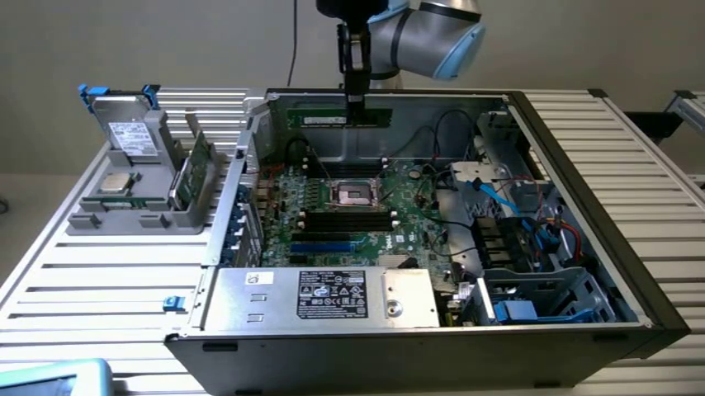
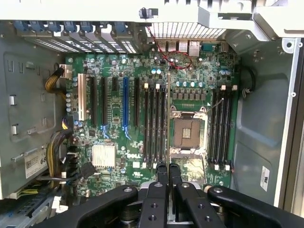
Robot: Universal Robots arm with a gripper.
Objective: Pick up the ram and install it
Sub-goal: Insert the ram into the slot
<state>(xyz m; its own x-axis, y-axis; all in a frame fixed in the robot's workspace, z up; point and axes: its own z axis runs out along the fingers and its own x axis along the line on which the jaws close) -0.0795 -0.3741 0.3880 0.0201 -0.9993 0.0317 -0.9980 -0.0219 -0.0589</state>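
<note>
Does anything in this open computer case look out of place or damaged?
Nothing damaged or spilled. The processor socket sits empty, and the ram hangs level in the gripper, not yet seated.

Soft, even light, with glare whitening the rim of the computer case (image 2: pixel 71 12).

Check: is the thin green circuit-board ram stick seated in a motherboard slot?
No, the ram stick hangs clamped in the gripper above the open grey computer case, well off the green motherboard.

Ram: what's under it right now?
The ram, held in the shut gripper, hangs over the motherboard near the empty CPU socket. The gripper hides the board's nearest edge.
</note>
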